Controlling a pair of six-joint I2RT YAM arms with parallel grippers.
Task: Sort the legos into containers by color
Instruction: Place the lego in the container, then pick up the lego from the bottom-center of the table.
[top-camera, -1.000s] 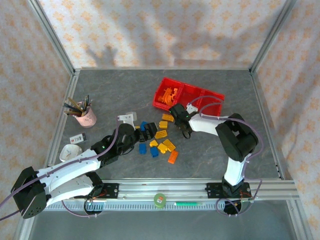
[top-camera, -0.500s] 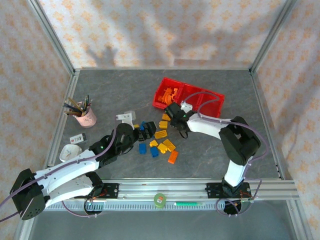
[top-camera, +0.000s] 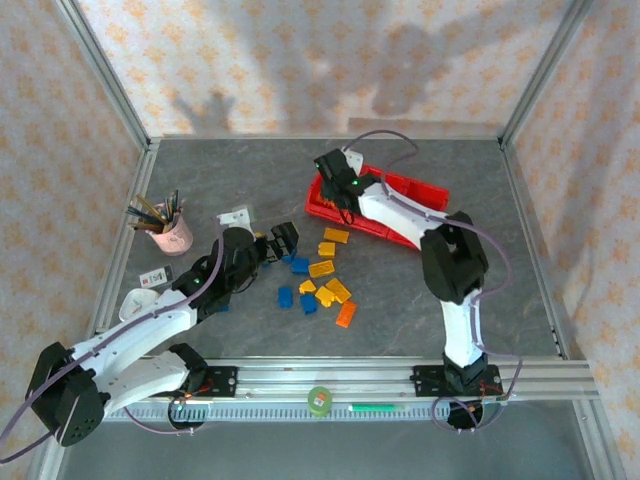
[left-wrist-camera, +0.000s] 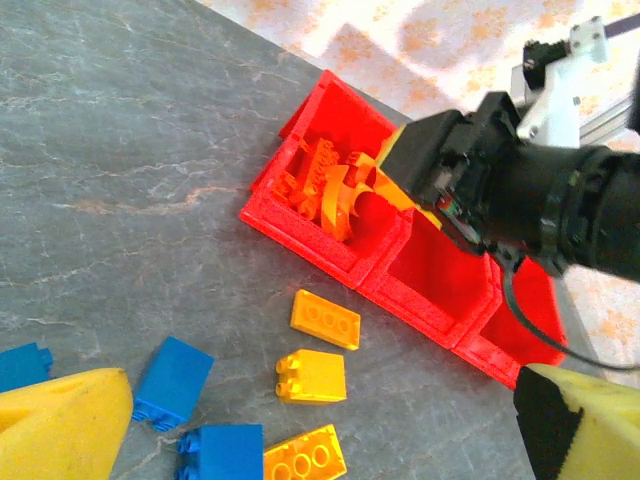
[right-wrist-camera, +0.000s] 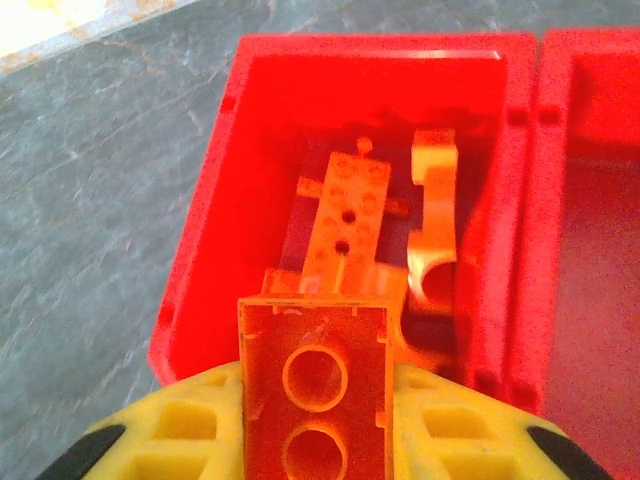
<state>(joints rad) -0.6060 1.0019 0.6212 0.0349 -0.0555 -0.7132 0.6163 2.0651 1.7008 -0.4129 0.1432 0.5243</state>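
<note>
My right gripper (top-camera: 336, 178) hangs over the left end bin of the red containers (top-camera: 318, 203), shut on an orange brick (right-wrist-camera: 314, 385) clamped between its yellow fingers (right-wrist-camera: 178, 432). Below it that bin (right-wrist-camera: 200, 220) holds several orange legos (right-wrist-camera: 346, 222). The other bins (left-wrist-camera: 440, 285) look empty in the left wrist view. Yellow legos (top-camera: 322, 268), blue legos (top-camera: 285, 296) and one orange lego (top-camera: 346, 314) lie loose on the table. My left gripper (top-camera: 282, 240) is open at the pile's left edge, nothing between its fingers (left-wrist-camera: 62, 425).
A pink pencil cup (top-camera: 172, 232) stands at the left, a white dish (top-camera: 138, 303) nearer the front left. A small white part (top-camera: 236, 217) is fixed to the left gripper. The table's metal frame rail (top-camera: 330, 375) runs along the front.
The right gripper closed on an orange brick at the pile and carried it back-left over the left end bin. The left gripper drew back a little from the pile.
</note>
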